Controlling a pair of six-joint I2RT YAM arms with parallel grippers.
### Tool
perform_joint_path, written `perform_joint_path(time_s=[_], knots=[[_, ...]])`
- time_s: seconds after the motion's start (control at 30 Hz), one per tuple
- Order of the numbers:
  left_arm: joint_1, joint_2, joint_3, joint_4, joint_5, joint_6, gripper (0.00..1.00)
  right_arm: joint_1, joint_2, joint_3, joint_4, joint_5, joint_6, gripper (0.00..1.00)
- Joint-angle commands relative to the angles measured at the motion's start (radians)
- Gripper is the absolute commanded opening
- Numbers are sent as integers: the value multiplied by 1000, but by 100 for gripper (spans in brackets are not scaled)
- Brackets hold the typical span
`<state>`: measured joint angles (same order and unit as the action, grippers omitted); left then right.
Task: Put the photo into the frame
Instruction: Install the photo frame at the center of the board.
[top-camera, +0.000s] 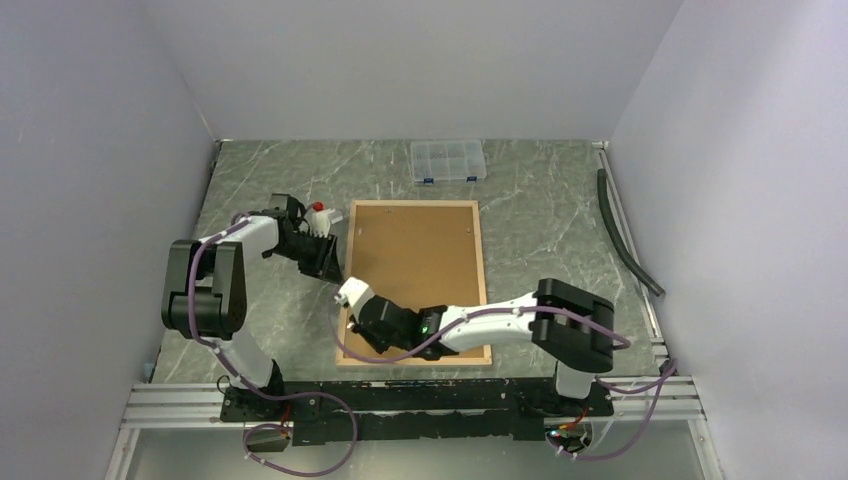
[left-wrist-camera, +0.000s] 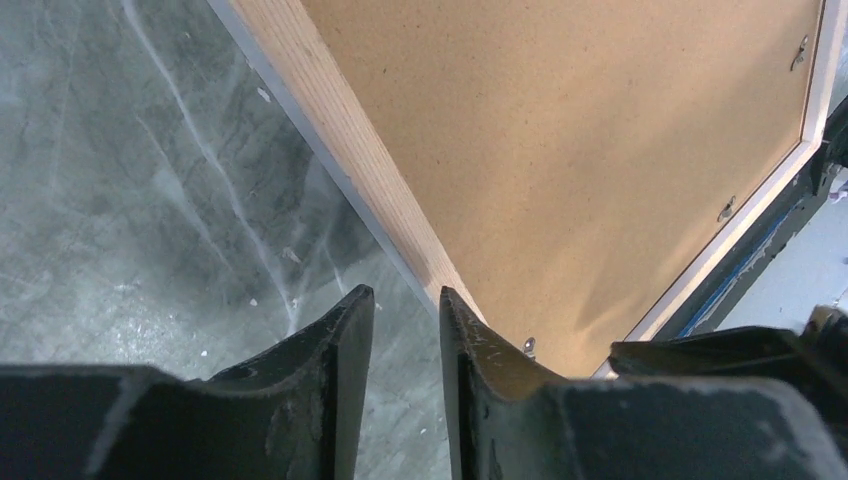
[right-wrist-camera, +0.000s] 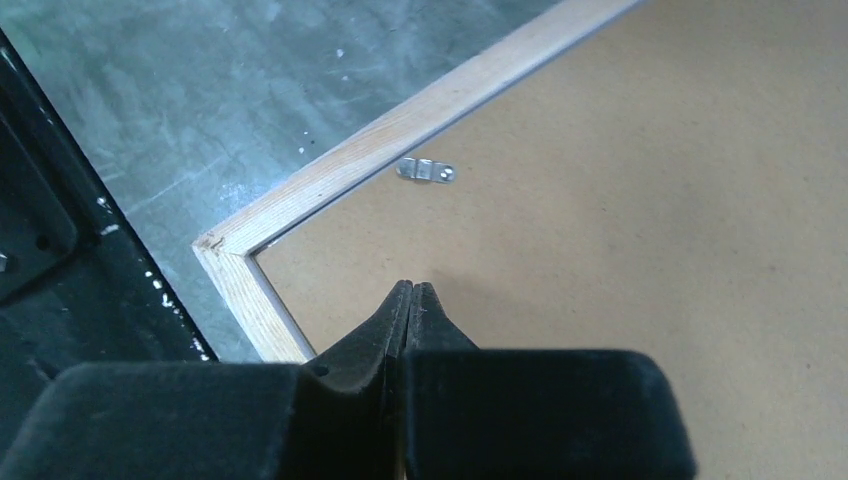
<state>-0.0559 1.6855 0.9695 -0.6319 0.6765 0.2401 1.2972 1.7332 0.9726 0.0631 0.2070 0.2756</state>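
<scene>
The frame (top-camera: 481, 262) lies face down on the table, its light wood back up. A brown backing board (top-camera: 415, 250) fills it. The photo is hidden. My left gripper (top-camera: 328, 268) hangs at the frame's left rail (left-wrist-camera: 345, 130); in the left wrist view this gripper (left-wrist-camera: 407, 300) is open by a narrow gap with only table showing in it. My right gripper (top-camera: 350, 330) is over the board by the frame's near left corner (right-wrist-camera: 225, 250). Seen from the right wrist, the gripper (right-wrist-camera: 412, 288) is shut, its tips together with nothing between them.
A small metal clip (right-wrist-camera: 425, 170) sits on the board beside the left rail. A clear compartment box (top-camera: 448, 160) stands at the back, a dark hose (top-camera: 625, 235) lies along the right wall, and a small red and white item (top-camera: 317, 209) is behind the left gripper.
</scene>
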Motion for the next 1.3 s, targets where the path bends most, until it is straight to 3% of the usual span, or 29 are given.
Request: perform_joint_path(time_s=[0.0, 0.37, 1.27], knots=[[-4, 31, 40, 9, 47, -10, 33, 34, 62, 58, 94, 114, -140, 0], [-4, 56, 60, -15, 47, 2, 25, 37, 133, 91, 136, 118, -160, 0], [-4, 99, 77, -47, 28, 19, 19, 36, 204, 119, 196, 84, -190, 0]])
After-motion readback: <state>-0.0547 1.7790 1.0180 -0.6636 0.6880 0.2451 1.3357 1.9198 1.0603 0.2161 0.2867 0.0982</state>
